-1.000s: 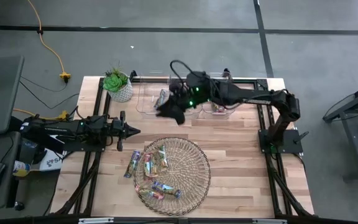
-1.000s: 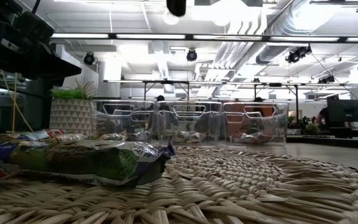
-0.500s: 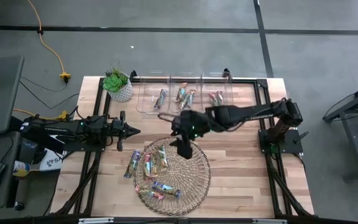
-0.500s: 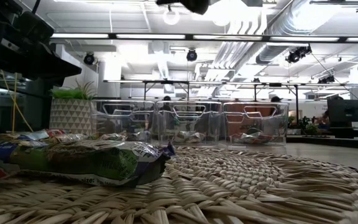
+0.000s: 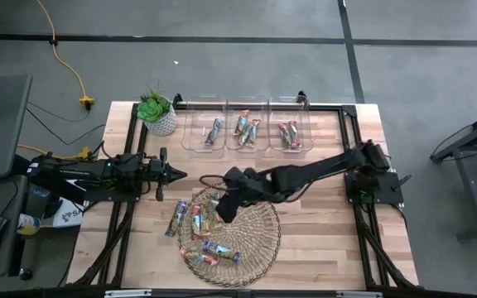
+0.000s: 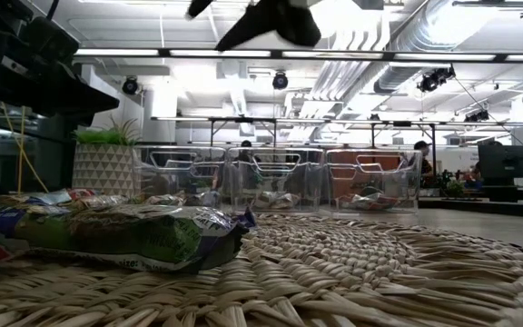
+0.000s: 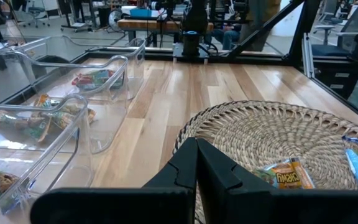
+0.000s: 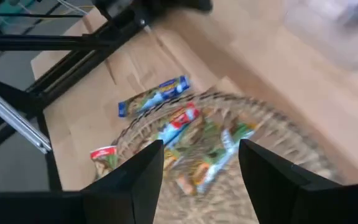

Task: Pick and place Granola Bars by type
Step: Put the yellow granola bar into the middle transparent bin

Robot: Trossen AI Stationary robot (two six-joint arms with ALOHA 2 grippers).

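Observation:
Several granola bars (image 5: 205, 217) in shiny wrappers lie on the round wicker mat (image 5: 259, 240). One mostly blue bar (image 5: 176, 218) lies on the wood just off the mat's left rim. More bars lie in three clear bins (image 5: 247, 131) at the far edge. My right gripper (image 5: 226, 207) hovers open and empty over the mat's far-left part; in its wrist view the fingers (image 8: 138, 180) stand apart above the bars (image 8: 185, 121). My left gripper (image 5: 176, 174) waits shut at the table's left, pointing level toward the mat (image 7: 278, 130).
A potted plant (image 5: 157, 114) stands at the far-left corner beside the bins. Black frame rails (image 5: 131, 157) run along the table's left and right sides. Bare wood (image 5: 321, 223) lies right of the mat. In the low view a green-wrapped bar (image 6: 125, 232) fills the foreground.
My right gripper has swung from above the far bins toward the near edge, sinking over the wicker mat and tipping its fingers downward while rolling. It has stayed open and empty. The bars have not moved.

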